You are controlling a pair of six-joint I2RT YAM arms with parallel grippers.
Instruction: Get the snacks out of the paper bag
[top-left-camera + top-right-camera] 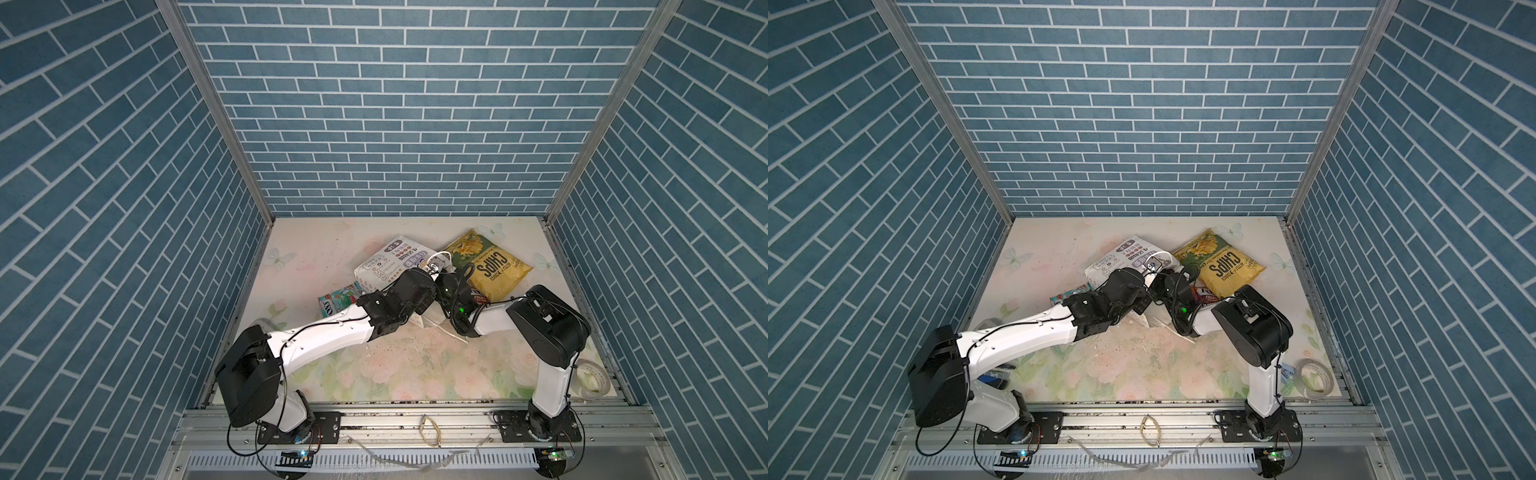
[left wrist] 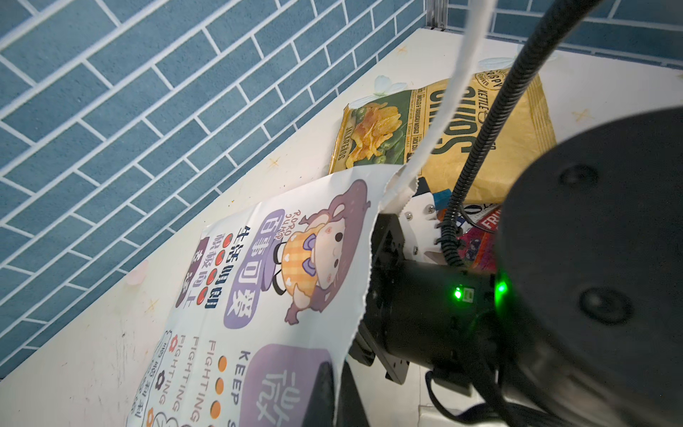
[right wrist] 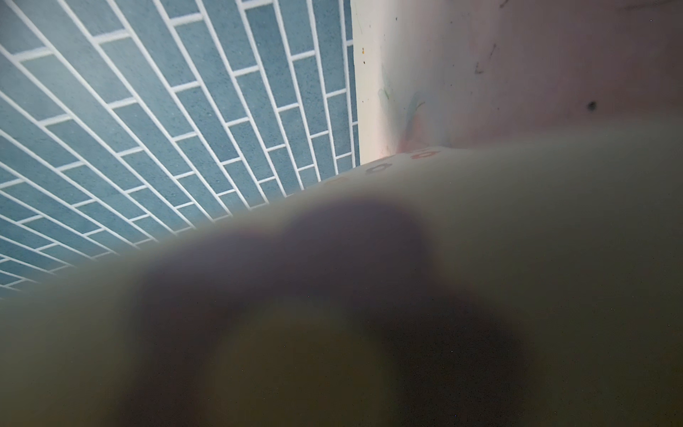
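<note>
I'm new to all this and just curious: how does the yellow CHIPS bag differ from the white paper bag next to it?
The CHIPS bag is yellow and green, the paper bag white with purple cartoons. The CHIPS bag looks sealed; the paper bag is open, with a cord handle. The CHIPS bag lies on the table; the paper bag is held up.

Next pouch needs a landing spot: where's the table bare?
Bare: front-middle table between the arm bases, and the back-left corner beyond the paper bag. Crowded: the middle, from teal pouch through red pouch to chips bag; tape roll front-right.
</note>
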